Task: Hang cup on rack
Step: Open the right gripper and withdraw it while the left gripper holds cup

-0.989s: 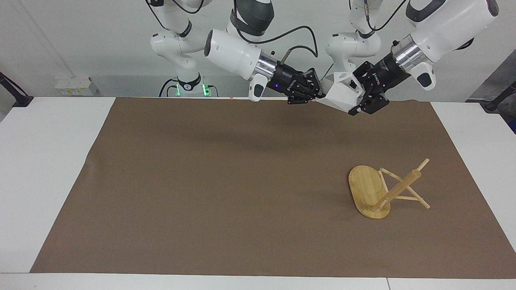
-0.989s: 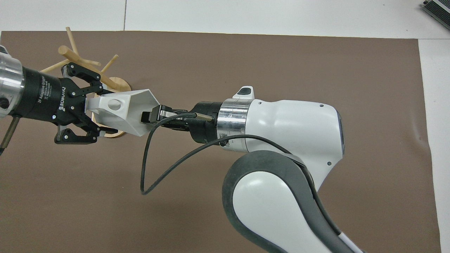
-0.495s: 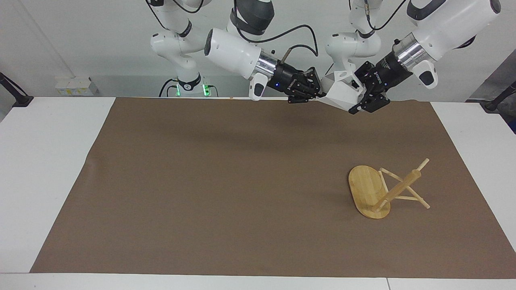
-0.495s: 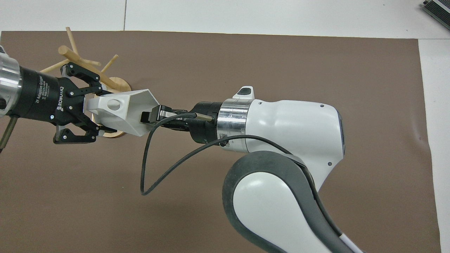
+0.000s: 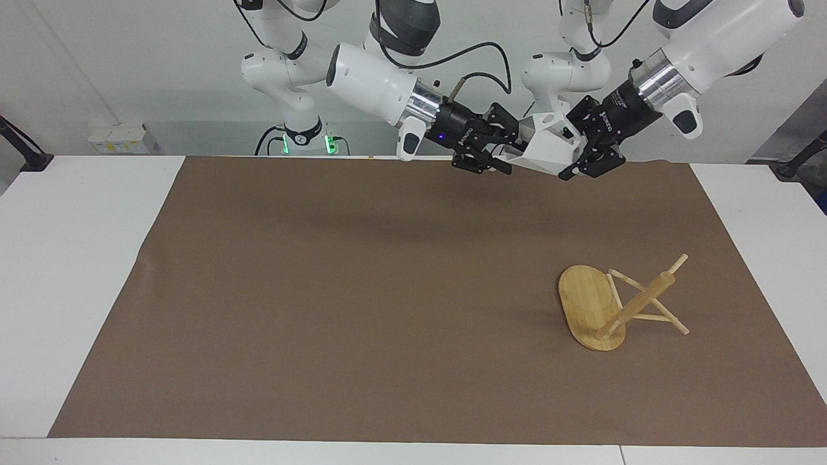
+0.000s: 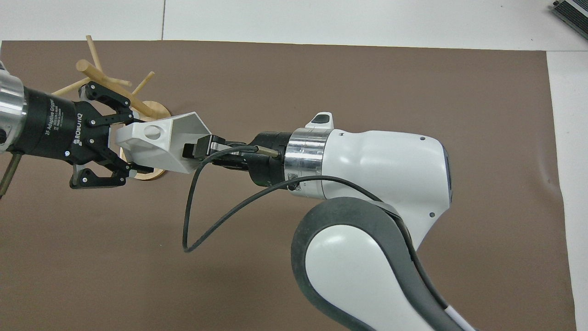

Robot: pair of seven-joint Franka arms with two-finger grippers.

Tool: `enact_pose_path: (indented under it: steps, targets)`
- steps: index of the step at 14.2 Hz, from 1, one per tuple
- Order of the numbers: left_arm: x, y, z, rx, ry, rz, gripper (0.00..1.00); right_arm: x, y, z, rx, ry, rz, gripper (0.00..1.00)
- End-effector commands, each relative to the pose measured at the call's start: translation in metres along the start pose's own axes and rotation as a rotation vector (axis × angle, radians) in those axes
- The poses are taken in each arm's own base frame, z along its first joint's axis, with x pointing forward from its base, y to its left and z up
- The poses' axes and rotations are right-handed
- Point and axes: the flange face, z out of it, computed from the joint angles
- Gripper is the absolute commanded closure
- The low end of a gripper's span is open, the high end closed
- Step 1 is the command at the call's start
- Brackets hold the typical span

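The white faceted cup [image 5: 546,145] [image 6: 158,140] hangs in the air over the brown mat. My left gripper [image 5: 574,155] [image 6: 124,145] is shut on its handle end. My right gripper [image 5: 509,150] [image 6: 195,149] is at the cup's rim, open, with its fingers spread above and below the rim. The bamboo rack [image 5: 607,307] [image 6: 98,76] stands upright on the mat toward the left arm's end. Its oval base lies flat and its post points up. In the overhead view the cup and the left gripper hide part of the base.
A brown mat [image 5: 362,290] covers most of the white table [image 5: 71,271]. A black cable [image 6: 193,216] loops down from the right wrist. A dark device [image 6: 572,11] shows at the table's corner toward the right arm's end.
My right gripper has opened and let go of the cup's rim. The left gripper still holds the cup, which has shifted slightly.
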Motion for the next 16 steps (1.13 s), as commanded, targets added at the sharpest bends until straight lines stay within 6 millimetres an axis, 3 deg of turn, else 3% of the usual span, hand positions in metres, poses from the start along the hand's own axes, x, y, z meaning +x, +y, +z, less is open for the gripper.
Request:
enact_pose_path:
  steps: [1, 6, 11, 16]
  targets:
    - [0.004, -0.003, -0.002, -0.038, -0.023, -0.055, 1.00, -0.001, 0.002, 0.003, 0.010, 0.021, 0.032, 0.00]
    - [0.026, -0.001, 0.012, -0.126, -0.034, -0.186, 1.00, 0.023, 0.016, -0.017, -0.006, 0.067, 0.045, 0.00]
    - [0.078, 0.018, 0.016, -0.206, -0.041, -0.409, 1.00, 0.040, 0.037, -0.056, -0.097, 0.131, -0.001, 0.00]
    - [0.105, 0.023, 0.054, -0.248, -0.036, -0.565, 1.00, 0.051, 0.072, -0.075, -0.331, 0.133, -0.168, 0.00]
